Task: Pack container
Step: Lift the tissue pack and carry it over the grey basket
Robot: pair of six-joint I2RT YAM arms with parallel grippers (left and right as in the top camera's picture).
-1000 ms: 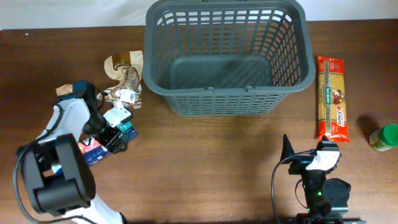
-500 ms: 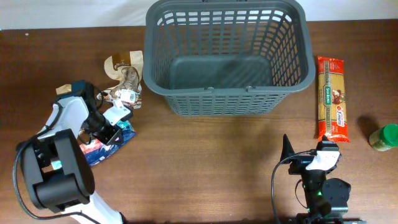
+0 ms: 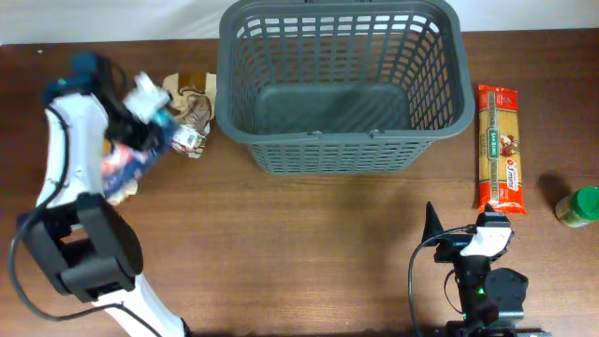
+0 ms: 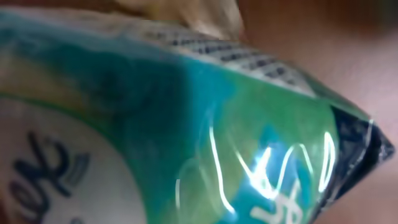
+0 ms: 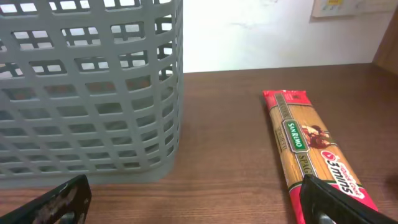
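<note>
Far-centre on the table: basket (image 3: pixel 346 154), dark grey plastic, rectangular with rounded corners, slotted lattice walls, solid floor, upright. Right of it lies a long pasta pack (image 3: pixel 497 148), apart from the wall. Left gripper (image 3: pixel 140 129), motion-blurred, left of the basket, fingers clamped on a shiny teal packet (image 4: pixel 186 124). Right gripper (image 5: pixel 193 208) near the front edge, fingers spread wide, holding nothing. A green jar (image 3: pixel 578 206) is at the right edge.
</note>
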